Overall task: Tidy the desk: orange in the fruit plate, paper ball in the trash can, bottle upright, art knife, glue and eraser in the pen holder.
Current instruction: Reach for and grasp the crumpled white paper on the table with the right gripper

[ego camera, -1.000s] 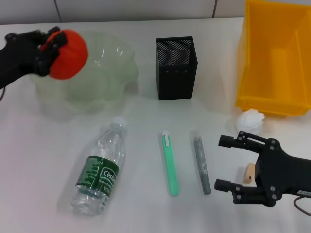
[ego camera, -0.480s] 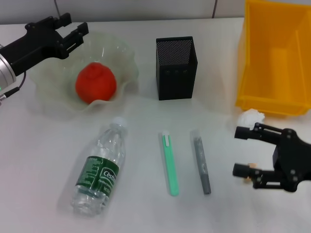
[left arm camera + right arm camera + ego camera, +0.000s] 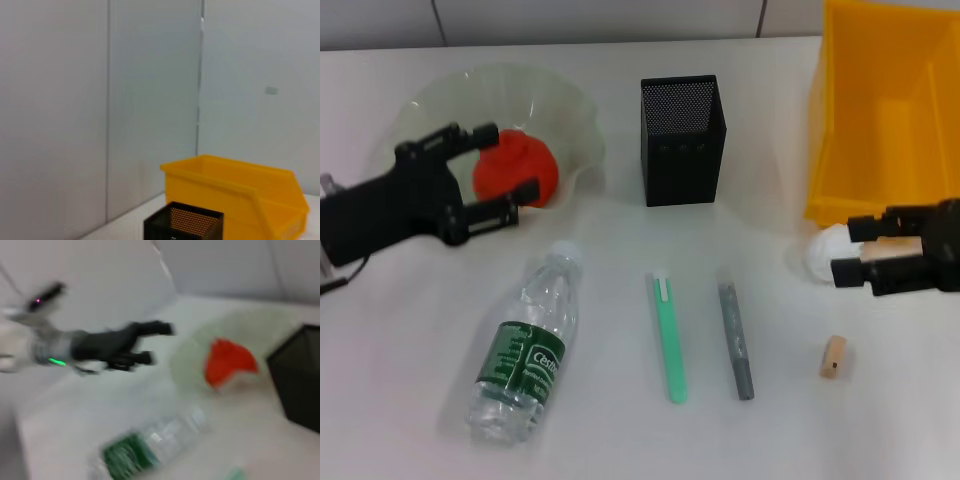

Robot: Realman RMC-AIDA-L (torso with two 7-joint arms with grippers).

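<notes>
The orange (image 3: 528, 158) lies in the pale-green fruit plate (image 3: 570, 110) at the back left. My left gripper (image 3: 508, 163) is open and empty, just in front of and left of the orange. My right gripper (image 3: 847, 250) is open, with its fingertips well above the right edge of the white paper ball (image 3: 817, 255) in front of the yellow trash can (image 3: 885, 120). The bottle (image 3: 525, 350) lies on its side. A green art knife (image 3: 667, 340), a grey glue stick (image 3: 735, 340) and the tan eraser (image 3: 833, 357) lie on the table. The black pen holder (image 3: 683, 140) stands at the back middle.
The left wrist view shows the trash can (image 3: 240, 195) and pen holder (image 3: 182, 227) before a grey wall. The right wrist view shows my left gripper (image 3: 145, 342), the orange (image 3: 227, 362) and the bottle (image 3: 150, 445), blurred.
My left gripper has let the orange go into the fruit plate and moved toward the front and slightly right. My right gripper has moved from the eraser back to the paper ball.
</notes>
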